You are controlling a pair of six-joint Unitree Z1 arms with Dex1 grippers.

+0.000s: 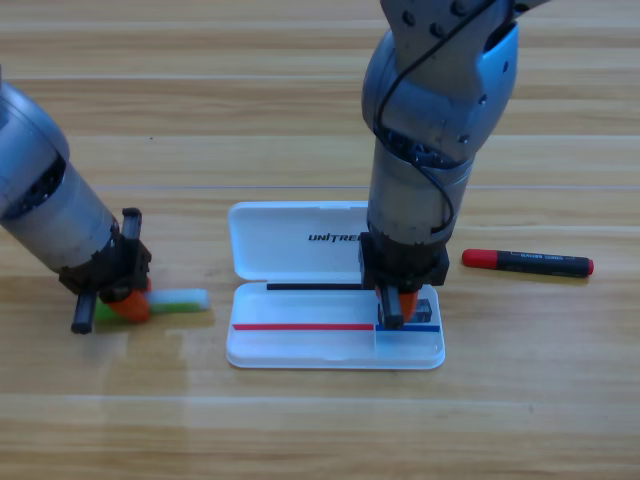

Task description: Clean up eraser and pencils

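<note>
Right gripper hung inside the white case, seemingly pinching the eraser, light and stiff. Left of the case, my left gripper gripped the green pencil; I judged it slippery. Red-capped pencil lay right.

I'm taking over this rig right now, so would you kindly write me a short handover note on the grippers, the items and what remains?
Right gripper: down in the open white case, at its right end, over the eraser; whether it grips the eraser cannot be seen.
Left gripper: low on the table, left of the case, at the green end of the green pen; grip not visible.
Black pen with red cap: on the table, right of the case, untouched.
Done: eraser at the case.
Left: both pens.
</note>
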